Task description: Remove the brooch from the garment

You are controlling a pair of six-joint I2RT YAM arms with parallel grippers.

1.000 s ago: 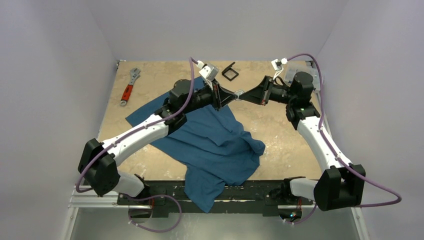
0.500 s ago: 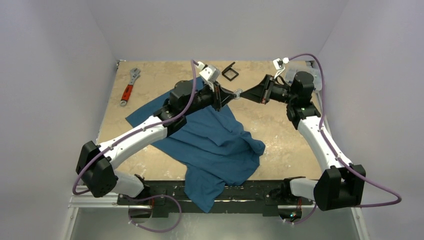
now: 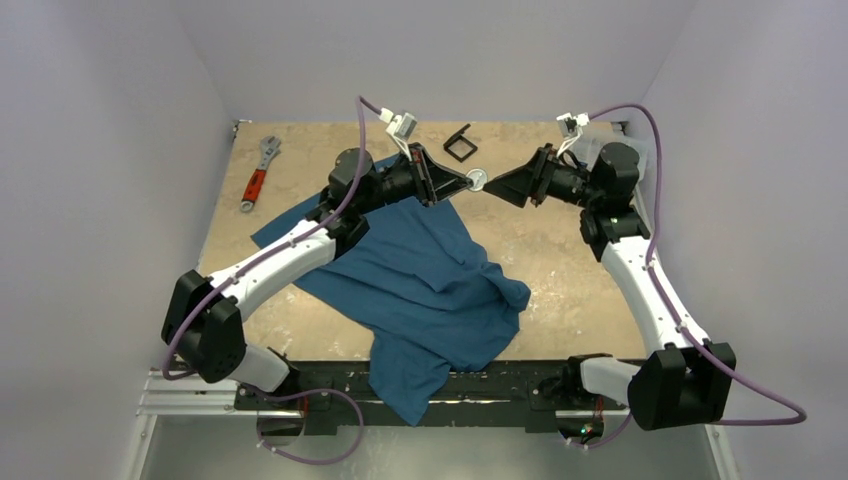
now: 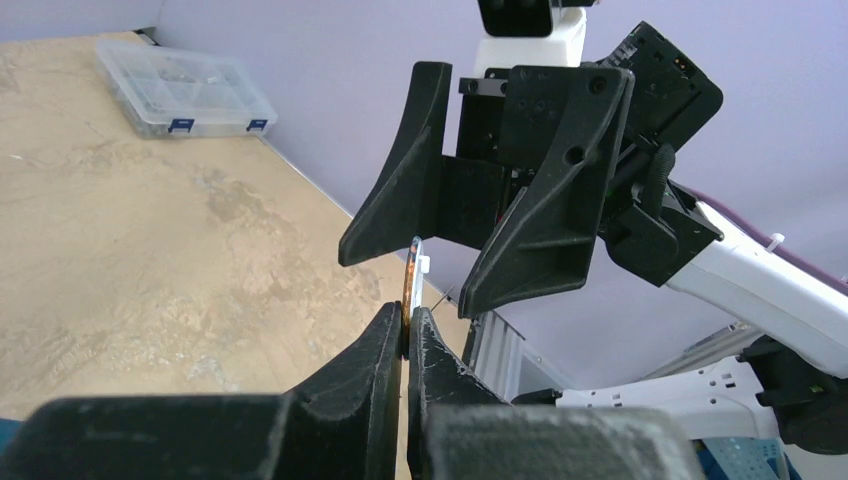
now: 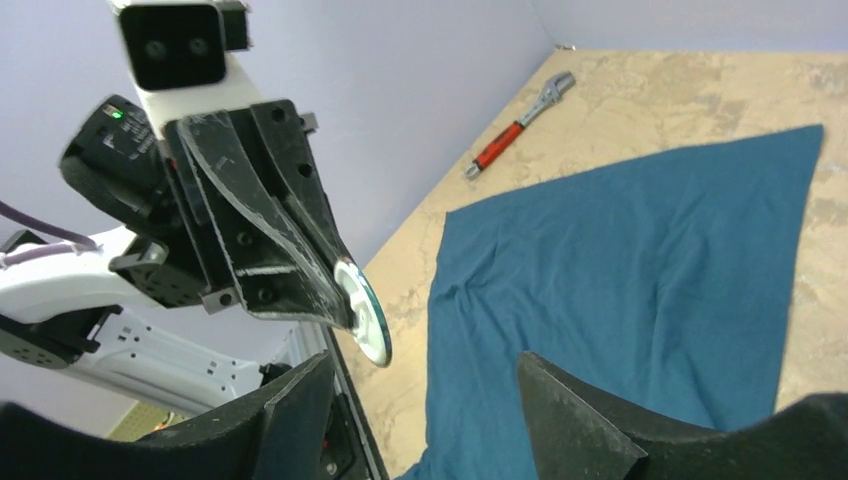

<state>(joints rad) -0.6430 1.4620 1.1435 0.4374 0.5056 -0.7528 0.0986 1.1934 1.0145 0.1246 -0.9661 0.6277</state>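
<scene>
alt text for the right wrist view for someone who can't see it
The left gripper holds the small silver brooch pinched at its fingertips, lifted clear of the teal garment spread flat on the tan table. The right gripper's own dark fingers stand open in the foreground, just short of the brooch. A red-handled wrench lies far back.

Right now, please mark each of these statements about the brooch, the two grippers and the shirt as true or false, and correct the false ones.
1. The left gripper is shut on the brooch. True.
2. The right gripper is clamped on the brooch. False: its jaws stand open, with the brooch apart from them.
3. The brooch is pinned to the garment. False: it is held in the air, off the cloth.
4. A red-handled wrench lies on the table, left of the garment. True.
5. The small black frame lies on the garment. False: it lies on bare table beyond it.
</scene>
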